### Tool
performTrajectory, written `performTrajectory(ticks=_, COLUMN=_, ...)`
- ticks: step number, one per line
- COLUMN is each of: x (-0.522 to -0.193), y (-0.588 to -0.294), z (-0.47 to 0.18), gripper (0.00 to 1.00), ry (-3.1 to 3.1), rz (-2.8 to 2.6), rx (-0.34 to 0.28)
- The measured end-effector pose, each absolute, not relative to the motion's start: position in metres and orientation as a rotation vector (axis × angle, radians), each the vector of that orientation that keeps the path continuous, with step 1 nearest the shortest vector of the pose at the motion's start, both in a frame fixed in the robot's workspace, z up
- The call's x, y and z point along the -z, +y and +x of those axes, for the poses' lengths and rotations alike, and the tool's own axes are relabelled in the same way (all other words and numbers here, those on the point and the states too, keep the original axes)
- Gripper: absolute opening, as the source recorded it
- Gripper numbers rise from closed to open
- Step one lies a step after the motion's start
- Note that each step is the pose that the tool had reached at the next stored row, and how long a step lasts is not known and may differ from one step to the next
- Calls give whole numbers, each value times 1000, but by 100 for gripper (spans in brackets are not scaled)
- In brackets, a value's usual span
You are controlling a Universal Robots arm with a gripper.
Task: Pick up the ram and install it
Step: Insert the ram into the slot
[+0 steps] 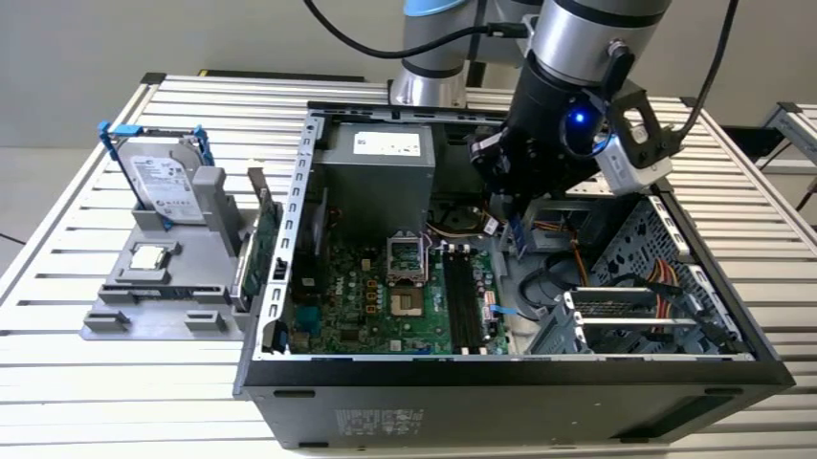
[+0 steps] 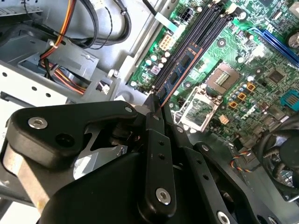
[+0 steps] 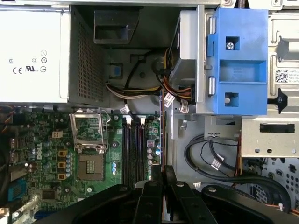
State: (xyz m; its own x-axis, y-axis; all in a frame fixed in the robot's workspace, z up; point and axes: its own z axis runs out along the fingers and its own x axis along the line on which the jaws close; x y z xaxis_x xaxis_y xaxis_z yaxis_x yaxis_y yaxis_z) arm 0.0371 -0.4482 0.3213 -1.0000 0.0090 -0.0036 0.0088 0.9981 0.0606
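We find the gripper (image 2: 156,105) clenched on the ram (image 2: 180,70), which it holds on edge by one end, the stick running out from between the fingers over the motherboard (image 2: 233,70). In the exterior view the gripper (image 1: 508,225) hangs inside the open computer case (image 1: 511,378), at about one o'clock from the memory slots (image 1: 466,301) and apparently above them. In the first wrist view the ram (image 3: 161,121) appears as a thin edge parallel to the memory slots (image 3: 133,149), just beside them at their three o'clock flank; we cannot tell whether it sits over a slot or beside the bank. The empty processor socket (image 3: 89,165) lies at nine o'clock from the slots, the power supply (image 3: 32,51) at eleven.

On the table (image 1: 77,382), at nine o'clock from the case, the hard drive (image 1: 166,177) in its blue frame stands in the grey fixture (image 1: 160,306).

We judge the pick-up done and the installation in hand, the ram carried but not yet seated. The next move calls for exact lateral alignment with one slot, the stick level and parallel, then a straight press until the latches close.
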Motion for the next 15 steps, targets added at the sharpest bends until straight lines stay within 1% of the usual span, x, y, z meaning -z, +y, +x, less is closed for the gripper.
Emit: performTrajectory(ticks=15, x=-316, y=-448, z=37, gripper=0, ry=3136, rz=14, rx=-93)
